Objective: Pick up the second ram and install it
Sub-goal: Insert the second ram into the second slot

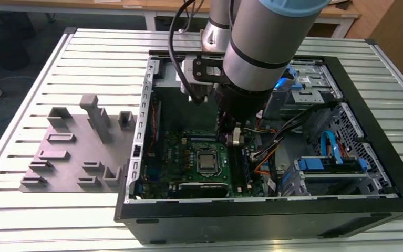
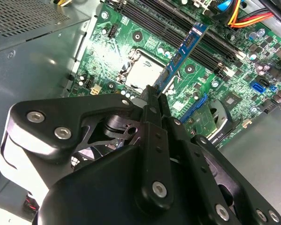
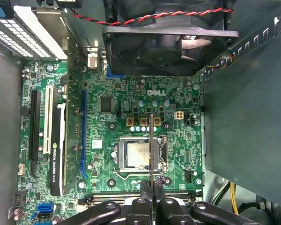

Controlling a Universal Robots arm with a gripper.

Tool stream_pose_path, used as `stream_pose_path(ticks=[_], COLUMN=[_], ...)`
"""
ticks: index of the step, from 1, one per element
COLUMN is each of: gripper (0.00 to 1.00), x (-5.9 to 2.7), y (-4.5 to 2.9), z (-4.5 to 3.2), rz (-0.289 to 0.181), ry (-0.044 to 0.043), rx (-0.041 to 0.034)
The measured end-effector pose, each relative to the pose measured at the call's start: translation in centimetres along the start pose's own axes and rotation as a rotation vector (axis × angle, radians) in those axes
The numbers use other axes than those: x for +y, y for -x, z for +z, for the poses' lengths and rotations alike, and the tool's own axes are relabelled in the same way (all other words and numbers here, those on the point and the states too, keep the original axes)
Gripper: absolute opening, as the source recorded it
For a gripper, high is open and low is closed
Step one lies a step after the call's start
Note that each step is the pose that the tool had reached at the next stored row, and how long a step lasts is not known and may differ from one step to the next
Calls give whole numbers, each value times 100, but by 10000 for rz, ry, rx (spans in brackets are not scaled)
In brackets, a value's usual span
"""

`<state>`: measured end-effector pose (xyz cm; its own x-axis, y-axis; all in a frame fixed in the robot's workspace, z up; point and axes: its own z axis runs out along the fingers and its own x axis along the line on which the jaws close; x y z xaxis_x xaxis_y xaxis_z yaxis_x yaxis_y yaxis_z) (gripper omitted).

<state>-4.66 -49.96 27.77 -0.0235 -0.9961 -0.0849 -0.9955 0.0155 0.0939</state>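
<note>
The gripper [image 1: 235,135] hangs inside the open computer case [image 1: 257,220], at about 1 o'clock from the processor socket [image 1: 208,161] in the exterior view. Its fingers [image 2: 152,101] are clamped on one end of the second ram [image 2: 182,51], which is held above the motherboard [image 3: 131,103], over the socket and not seated in a slot. Grey fixture blocks [image 1: 75,152] sit on the tabletop [image 1: 19,210] at 9 o'clock of the case.

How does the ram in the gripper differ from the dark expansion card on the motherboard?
The second ram is clamped in the gripper over the processor socket, not plugged in; the expansion card is plugged into the motherboard. The second ram looks blue-green; the expansion card looks black. Both are flat circuit boards.
</note>
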Motion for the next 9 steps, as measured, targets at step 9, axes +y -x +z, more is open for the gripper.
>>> stream_pose_path(ticks=[9], gripper=[11], x=[0], y=[0], z=[0], rz=[163], ry=[-14], rx=[-13])
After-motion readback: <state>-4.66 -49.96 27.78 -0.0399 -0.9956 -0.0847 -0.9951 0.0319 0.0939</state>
